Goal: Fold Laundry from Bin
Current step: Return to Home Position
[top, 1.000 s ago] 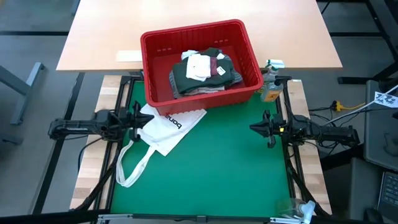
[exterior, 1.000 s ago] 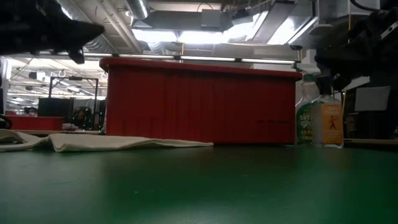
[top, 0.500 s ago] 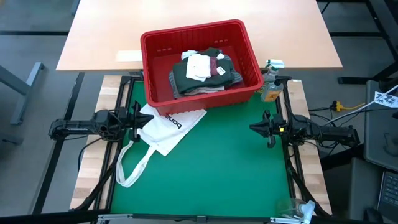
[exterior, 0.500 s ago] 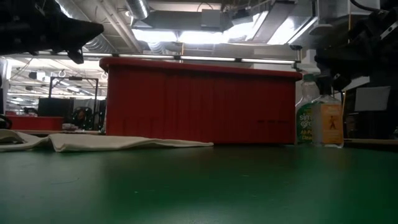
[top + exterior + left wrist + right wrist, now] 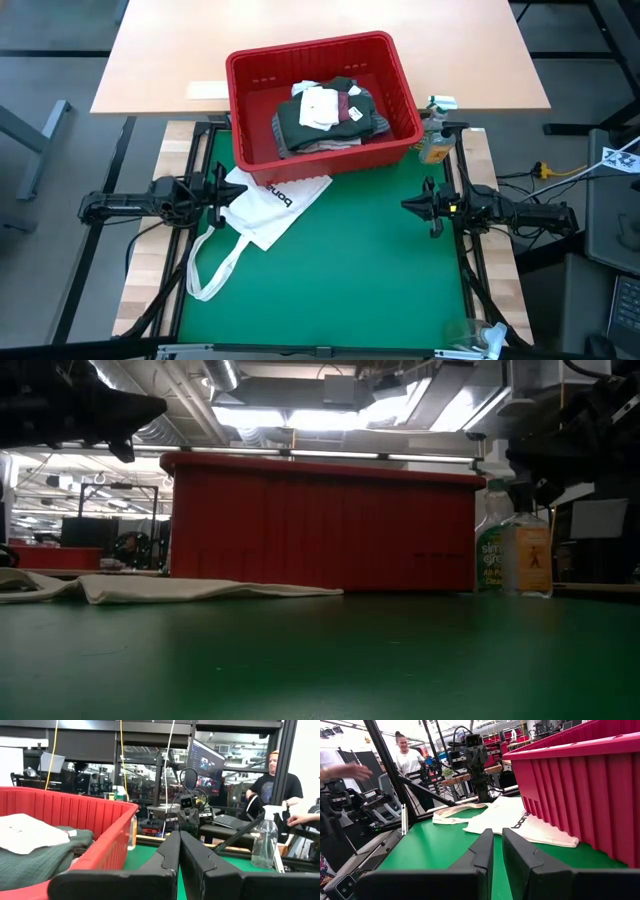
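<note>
The red bin (image 5: 262, 150) stands at the far end of the green mat and also shows in the low view (image 5: 320, 525). In it lies the laundry (image 5: 325, 118): a dark green-grey top with small white and maroon pieces on it, also seen in the left wrist view (image 5: 35, 850). My left gripper (image 5: 222, 190) hovers shut at the mat's left edge, above a white tote bag (image 5: 268, 208), well clear of the table in the low view (image 5: 135, 410). My right gripper (image 5: 408, 205) hovers slightly open at the mat's right edge.
The white tote bag with black lettering lies flat on the mat in front of the bin's left part, its straps (image 5: 212, 268) trailing toward the near edge. Bottles (image 5: 435, 140) stand right of the bin. People show in the room beyond (image 5: 407, 755).
</note>
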Robot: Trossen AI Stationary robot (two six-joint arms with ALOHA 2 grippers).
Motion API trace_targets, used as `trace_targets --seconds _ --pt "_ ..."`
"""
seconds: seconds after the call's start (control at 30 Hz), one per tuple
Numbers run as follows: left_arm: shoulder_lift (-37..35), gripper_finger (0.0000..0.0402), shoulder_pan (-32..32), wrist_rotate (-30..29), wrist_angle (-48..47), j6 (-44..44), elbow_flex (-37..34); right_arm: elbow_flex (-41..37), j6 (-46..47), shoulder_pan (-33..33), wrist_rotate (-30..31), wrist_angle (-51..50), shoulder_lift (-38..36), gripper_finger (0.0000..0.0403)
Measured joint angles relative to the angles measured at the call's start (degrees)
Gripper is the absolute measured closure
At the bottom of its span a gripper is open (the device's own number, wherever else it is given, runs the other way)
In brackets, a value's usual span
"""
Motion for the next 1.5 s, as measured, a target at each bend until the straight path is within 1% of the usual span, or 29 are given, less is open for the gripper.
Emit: trace_targets --seconds 0.53,0.63,0.8,1.5 --pt "0.51 0.0398 0.0 0.0 -1.31 -0.29 0.0 0.0 0.02 0.0 0.0 -0.02 0.0 0.0361" --pt "0.53 0.0398 -0.01 0.0 -3.9 -0.37 0.0 -0.02 0.02 0.0 0.0 -0.02 0.0 0.0361" --pt "0.53 0.0398 -0.01 0.02 -11.51 -0.37 0.0 -0.02 0.02 0.0 0.0 -0.02 0.0 0.0361" --pt "0.57 0.0398 0.0 0.2 -11.7 -0.35 0.0 -0.02 0.02 0.0 -0.02 -0.02 0.01 0.0361"
